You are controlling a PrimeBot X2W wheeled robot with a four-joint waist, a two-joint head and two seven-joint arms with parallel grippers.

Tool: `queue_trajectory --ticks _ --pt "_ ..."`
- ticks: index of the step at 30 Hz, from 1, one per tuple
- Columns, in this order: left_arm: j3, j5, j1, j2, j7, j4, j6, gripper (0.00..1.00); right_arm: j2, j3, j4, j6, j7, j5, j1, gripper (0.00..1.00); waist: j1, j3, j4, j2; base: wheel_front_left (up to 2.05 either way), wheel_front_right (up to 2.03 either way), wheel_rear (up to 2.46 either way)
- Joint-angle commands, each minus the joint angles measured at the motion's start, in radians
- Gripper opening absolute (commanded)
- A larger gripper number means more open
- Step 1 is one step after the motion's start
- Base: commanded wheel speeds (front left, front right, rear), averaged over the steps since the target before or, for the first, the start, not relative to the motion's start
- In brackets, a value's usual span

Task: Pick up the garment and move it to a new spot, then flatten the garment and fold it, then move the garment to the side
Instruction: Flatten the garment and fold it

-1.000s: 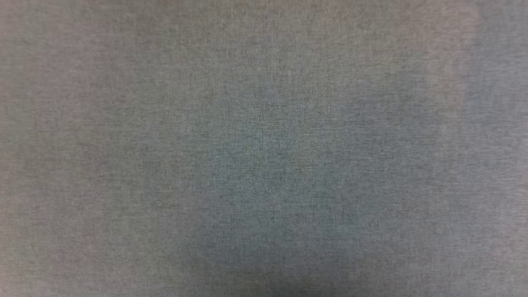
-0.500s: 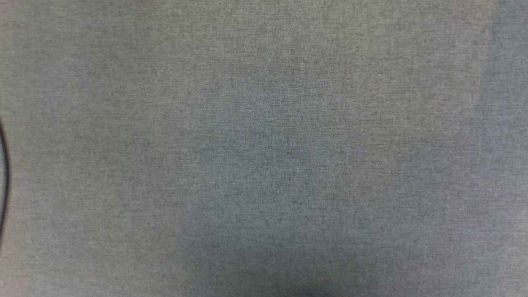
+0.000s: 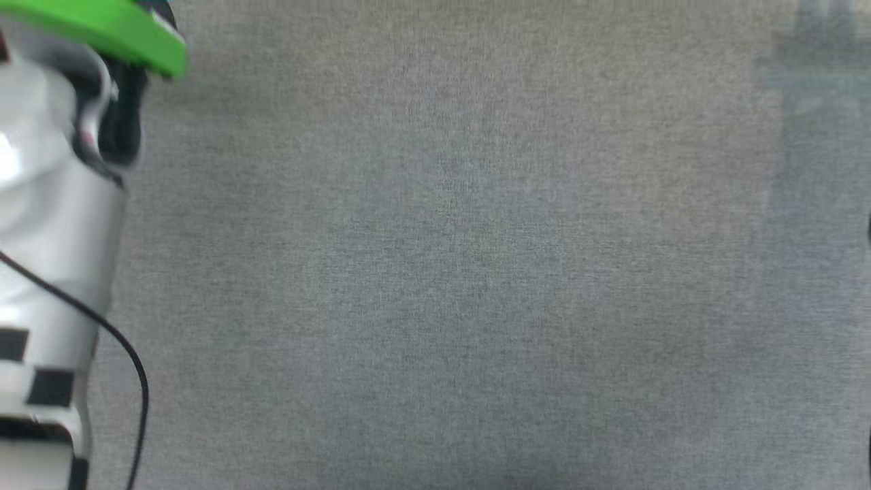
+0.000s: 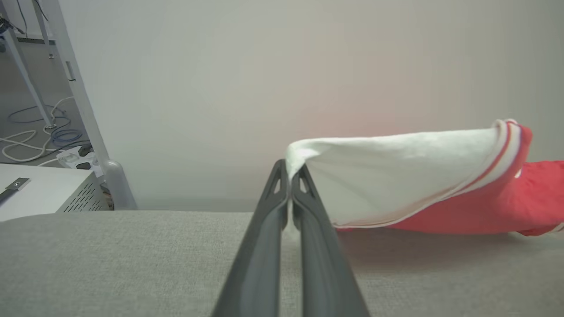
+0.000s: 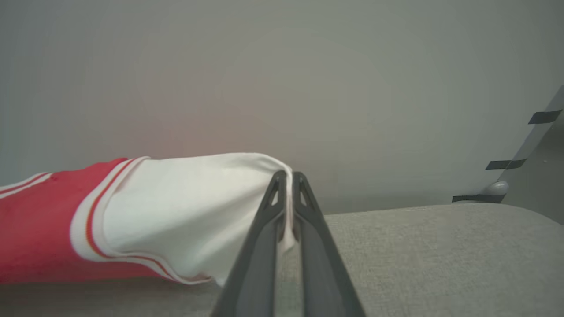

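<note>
**Red garment (image 4: 462, 207) gripped by its white sleeves**

In the left wrist view, the left end effector (image 4: 291, 175) is clenched on the bunched edge of a white sleeve. From its fingertips the sleeve runs out to the right, past red and white striped trim, into the red body. In the right wrist view, the right end effector (image 5: 288, 178) is likewise clamped on white sleeve cloth, and the shirt spreads away to its left. Below both sets of dark fingers lies a grey fabric surface (image 5: 432, 255). The garment hangs low over it, and contact cannot be judged. In the head view, a pale forearm (image 3: 47, 238) with a green band (image 3: 102, 27) and a black cable (image 3: 102, 327) sits at the left edge.
</note>
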Motion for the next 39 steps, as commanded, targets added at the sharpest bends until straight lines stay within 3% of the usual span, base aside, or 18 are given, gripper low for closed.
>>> queue_trajectory --ticks 1,5,6,15,24,39 --pt "0.015 -0.011 0.066 -0.005 -0.006 -0.014 -0.003 0.0 -0.002 0.017 -0.011 -0.002 0.0 0.029 0.053 0.0 0.0001 -0.1 -0.005 -0.0001 0.0 0.0 0.0" --pt "0.019 -0.023 0.256 -0.022 -0.006 -0.04 -0.003 0.0 -0.008 0.071 -0.05 -0.002 0.016 0.119 0.222 0.0 0.0001 -0.197 -0.009 -0.0001 0.0 0.0 0.0" --pt "0.01 -0.04 0.374 -0.027 -0.006 -0.045 -0.003 0.0 -0.025 0.109 -0.096 -0.002 0.033 0.178 0.344 0.0 0.0001 -0.253 -0.013 -0.0001 0.0 0.0 0.0" --pt "-0.005 -0.092 0.652 -0.032 0.005 -0.072 0.017 0.0 -0.081 0.143 -0.266 -0.002 0.096 0.336 0.673 0.0 0.0001 -0.377 -0.02 -0.0001 0.0 0.0 0.0" --pt "0.0 -0.141 0.86 -0.002 0.043 -0.134 0.054 0.0 -0.117 0.137 -0.422 -0.002 0.213 0.371 0.941 0.0 0.0001 -0.466 -0.024 -0.0001 0.0 0.0 0.0" --pt "-0.041 -0.202 1.143 0.084 0.225 -0.395 0.13 0.0 -0.111 -0.004 -0.779 -0.002 0.59 0.405 1.354 0.0 0.0001 -0.519 -0.011 -0.0001 0.0 0.0 0.0"
